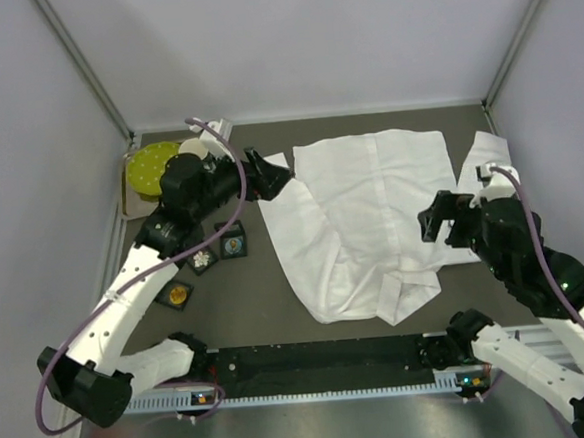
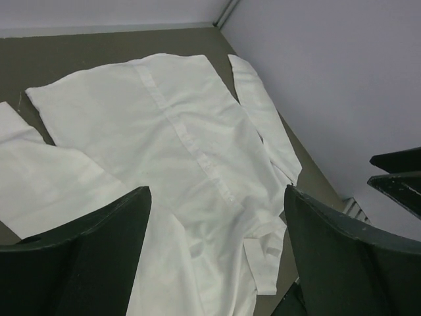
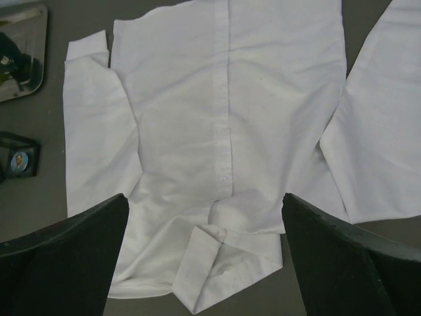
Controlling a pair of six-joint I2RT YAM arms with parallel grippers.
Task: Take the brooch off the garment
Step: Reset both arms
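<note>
Item 1, near left: three small black boxes on the table [image 1: 278,310], each holding a small piece. One with an orange piece [image 1: 176,295] lies nearest; beyond it sit one with a pale flower-like piece [image 1: 204,258] and one with a round bluish piece [image 1: 233,245]. They may be brooches; too small to say for sure.

Item 2, near centre: white shirt [image 1: 372,218], spread flat, collar end towards the arms, button placket running away from them. One sleeve lies out to the left, the other to the far right. No brooch shows on the cloth in any of the three views; the folded collar and the underside are hidden.

Item 3, right: right gripper [image 1: 442,218], over the shirt's right edge, fingers spread wide apart, nothing between them in the wrist view.

Item 4, far left: left gripper [image 1: 269,172], high above the left sleeve's far end, fingers likewise parted and bare.

Item 5, far left corner: yellow-green disc [image 1: 154,166] on a tray, a pale round object [image 1: 195,148] beside it.

Status: the garment as seen carries no brooch, and boxed pieces lie off to its left. This fits a shirt already cleared of its pin, or one whose pin sits out of sight in a fold. The pictures do not settle which.
</note>
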